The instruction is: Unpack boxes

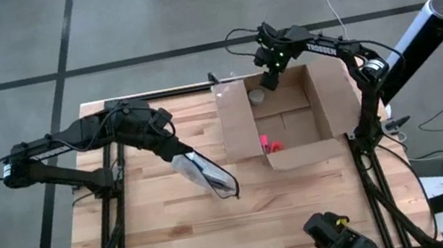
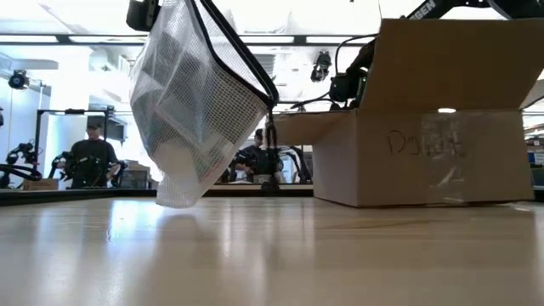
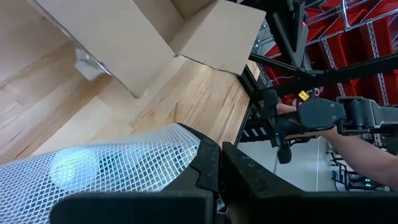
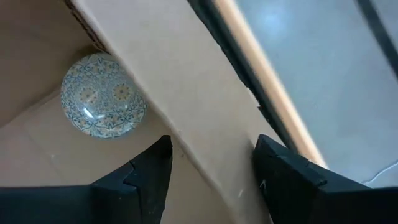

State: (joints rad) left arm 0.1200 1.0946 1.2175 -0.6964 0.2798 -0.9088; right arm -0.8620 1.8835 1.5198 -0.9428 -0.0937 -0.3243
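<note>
Hanging closest to the low camera, a translucent mesh zip pouch [image 2: 200, 102] dangles clear of the wooden table [image 1: 178, 239], its black-trimmed edge pinched between the closed fingers of the left gripper [image 3: 219, 165], whose arm reaches in from the table's left side toward the middle. Pale, rounded contents show through the netting but cannot be identified. Beyond it, at the table's far right, sits the brown corrugated cardboard box [image 1: 288, 117], flaps folded outward, clear tape and handwriting on the side facing the low camera. Inside lie a small round dome of clear glass with a blue-and-gold patterned base [image 4: 102, 94], near the far wall, and a small red item [image 1: 268, 144] near the front wall. The right gripper [image 4: 211, 162] is poised at the box's far rim, its dark fingers apart on either side of the cardboard wall. People [image 2: 89, 157] stand in the room behind the table.
</note>
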